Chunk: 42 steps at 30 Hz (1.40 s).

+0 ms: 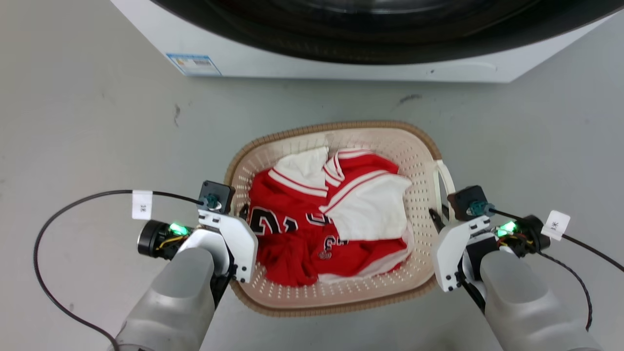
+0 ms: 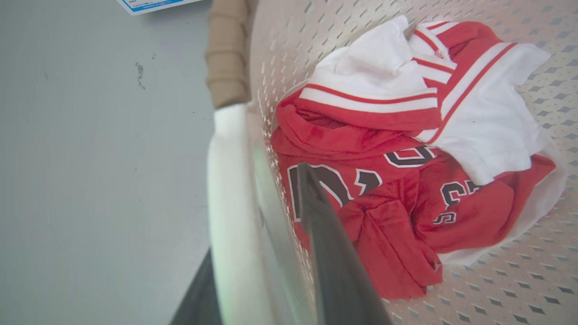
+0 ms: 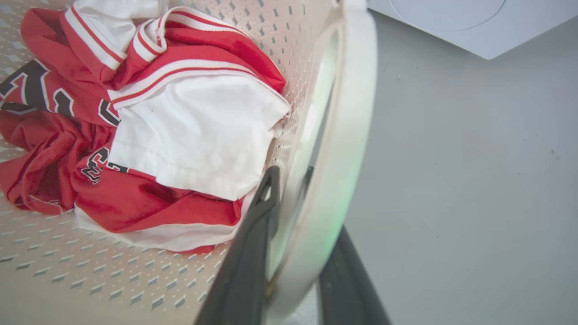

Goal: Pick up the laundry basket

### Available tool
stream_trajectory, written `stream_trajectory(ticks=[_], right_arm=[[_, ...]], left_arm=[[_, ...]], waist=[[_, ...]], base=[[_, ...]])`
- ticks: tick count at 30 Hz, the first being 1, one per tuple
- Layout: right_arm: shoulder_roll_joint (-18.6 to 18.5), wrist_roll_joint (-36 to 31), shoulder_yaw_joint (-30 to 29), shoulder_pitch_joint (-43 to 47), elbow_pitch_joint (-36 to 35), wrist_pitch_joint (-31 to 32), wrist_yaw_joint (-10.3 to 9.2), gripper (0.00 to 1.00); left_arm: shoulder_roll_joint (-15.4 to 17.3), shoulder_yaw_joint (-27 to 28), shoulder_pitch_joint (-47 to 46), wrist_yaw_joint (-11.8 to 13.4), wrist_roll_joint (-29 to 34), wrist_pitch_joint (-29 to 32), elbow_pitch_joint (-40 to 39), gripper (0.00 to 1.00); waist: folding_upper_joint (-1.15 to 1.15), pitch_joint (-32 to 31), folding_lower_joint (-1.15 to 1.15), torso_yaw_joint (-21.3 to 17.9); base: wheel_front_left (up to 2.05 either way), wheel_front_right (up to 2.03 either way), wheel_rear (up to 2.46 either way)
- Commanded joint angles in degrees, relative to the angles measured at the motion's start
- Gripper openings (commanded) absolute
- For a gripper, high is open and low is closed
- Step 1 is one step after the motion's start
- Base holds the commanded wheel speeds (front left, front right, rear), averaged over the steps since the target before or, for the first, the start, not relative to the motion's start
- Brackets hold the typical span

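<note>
Grey floor (image 1: 97, 122) all round. At 9 o'clock in the head view, a black cable (image 1: 44, 234) with a white tag (image 1: 142, 204) loops to the left wrist.

Left gripper (image 2: 257, 216) is at the basket's 9 o'clock side. One dark finger is inside the wall, the other outside, with the white left handle (image 2: 228, 180) sandwiched between them. The jaws look pressed onto it.

The laundry basket (image 1: 336, 292) is centre frame and appears to rest on the floor. It is cream perforated plastic with a brown woven-look rim (image 1: 341, 127).

Inside is a crumpled red-and-white jersey (image 1: 292, 234) with black numerals, lying more toward the 9 o'clock wall. White panels face 12 and 3 o'clock.

The white washing machine (image 1: 341, 63) is at 12 o'clock, apart from the basket, with a dark door ring above. A blue-edged sticker (image 1: 193, 64) sits at its 9 o'clock corner.

Right gripper (image 3: 298, 212) is at the basket's 3 o'clock side. The inner finger is against the wall, the outer one on the floor side, and the jaws are closed onto the white right handle (image 3: 352, 113).
</note>
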Motion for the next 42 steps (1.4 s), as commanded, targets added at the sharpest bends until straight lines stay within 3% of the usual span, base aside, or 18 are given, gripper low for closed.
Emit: stream_trajectory(ticks=[1,22,42], right_arm=[[-0.1,0.6,1.0,0.4,-0.2,0.4,-0.02,0.00],[-0.1,14.1,12.9,9.6,0.1,11.7,-0.03,0.00],[-1.2,22.8,21.5,17.0,0.5,17.1,-0.02,0.00]], left_arm=[[-0.7,-1.7,1.5,-0.8,-0.2,0.7,-0.3,0.00],[1.8,-13.6,12.0,-0.8,-12.9,10.0,-3.6,0.00],[3.1,-22.9,18.2,-0.8,-21.4,12.7,-4.3,0.00]], waist=[[0.00,-3.7,0.00,0.3],[0.00,-22.3,0.00,0.4],[0.00,-33.4,0.00,0.1]], base=[[0.00,0.00,0.00],[0.00,0.00,0.00],[0.00,0.00,0.00]])
